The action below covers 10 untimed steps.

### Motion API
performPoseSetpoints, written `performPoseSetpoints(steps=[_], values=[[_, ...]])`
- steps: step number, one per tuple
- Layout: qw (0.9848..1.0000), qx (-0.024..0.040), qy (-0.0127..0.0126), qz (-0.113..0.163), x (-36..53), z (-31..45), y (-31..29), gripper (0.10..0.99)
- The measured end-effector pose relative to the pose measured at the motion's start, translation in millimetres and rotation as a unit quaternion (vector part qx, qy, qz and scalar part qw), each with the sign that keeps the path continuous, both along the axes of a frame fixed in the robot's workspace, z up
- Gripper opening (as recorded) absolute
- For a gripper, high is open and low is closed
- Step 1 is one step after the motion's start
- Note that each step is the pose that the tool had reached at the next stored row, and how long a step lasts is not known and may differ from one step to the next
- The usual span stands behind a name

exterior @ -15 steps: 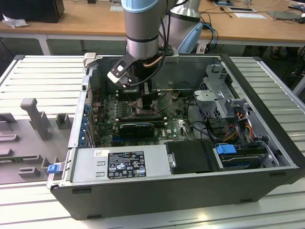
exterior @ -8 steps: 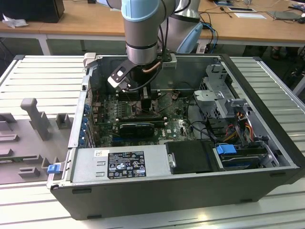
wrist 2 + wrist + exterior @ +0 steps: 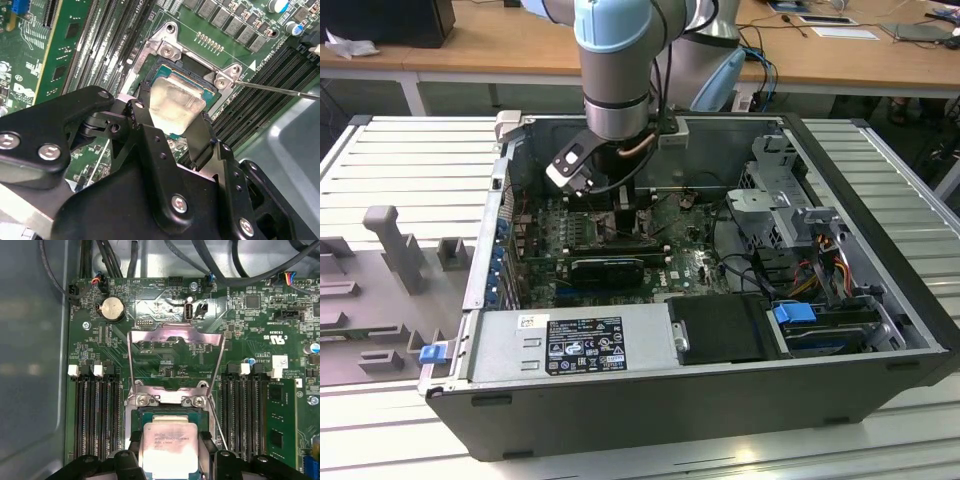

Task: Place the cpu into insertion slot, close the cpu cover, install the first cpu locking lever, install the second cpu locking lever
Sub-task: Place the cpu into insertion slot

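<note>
The cpu (image 3: 175, 102) (image 3: 170, 447), a pale silver square on a green base, sits between my black fingertips (image 3: 142, 107) directly over the insertion slot (image 3: 170, 407). I cannot tell whether it rests in the slot or hovers just above it. My gripper (image 3: 172, 117) (image 3: 170, 455) is shut on its two opposite edges. The cpu cover (image 3: 175, 335), a silvery frame with a square window, is swung open and lies back beyond the slot's hinge. A thin wire lever (image 3: 280, 90) (image 3: 217, 425) stands free beside the slot. In the exterior view my gripper (image 3: 625, 215) reaches down into the case.
The green motherboard (image 3: 690, 260) lies inside an open dark computer case (image 3: 880, 220). Long black memory slots (image 3: 95, 415) (image 3: 245, 415) flank the slot on both sides. A grey power supply (image 3: 570, 345) and bundled cables (image 3: 820, 260) fill the near and right parts of the case.
</note>
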<state>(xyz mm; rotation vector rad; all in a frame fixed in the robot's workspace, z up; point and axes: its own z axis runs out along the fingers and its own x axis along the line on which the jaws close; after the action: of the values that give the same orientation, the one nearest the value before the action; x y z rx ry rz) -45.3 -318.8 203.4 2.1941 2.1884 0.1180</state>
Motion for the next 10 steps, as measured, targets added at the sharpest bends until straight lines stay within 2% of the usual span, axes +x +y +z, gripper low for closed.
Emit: performPoseSetpoints(steps=[2, 7, 8, 9, 10], values=[[1.0000, -0.0003, 0.0002, 0.000, 0.1, -2.9, 0.9, 0.525], [1.0000, 0.0001, 0.0000, 0.000, 0.0, -3.3, 1.0, 0.525], [1.0000, 0.0004, -0.0002, 0.000, 0.1, -3.5, 1.1, 0.537], [1.0000, 0.0001, -0.0001, 0.000, 0.1, -2.9, 1.0, 0.600], [1.0000, 0.0000, 0.0000, 0.000, 0.0, -2.1, 1.0, 0.600]])
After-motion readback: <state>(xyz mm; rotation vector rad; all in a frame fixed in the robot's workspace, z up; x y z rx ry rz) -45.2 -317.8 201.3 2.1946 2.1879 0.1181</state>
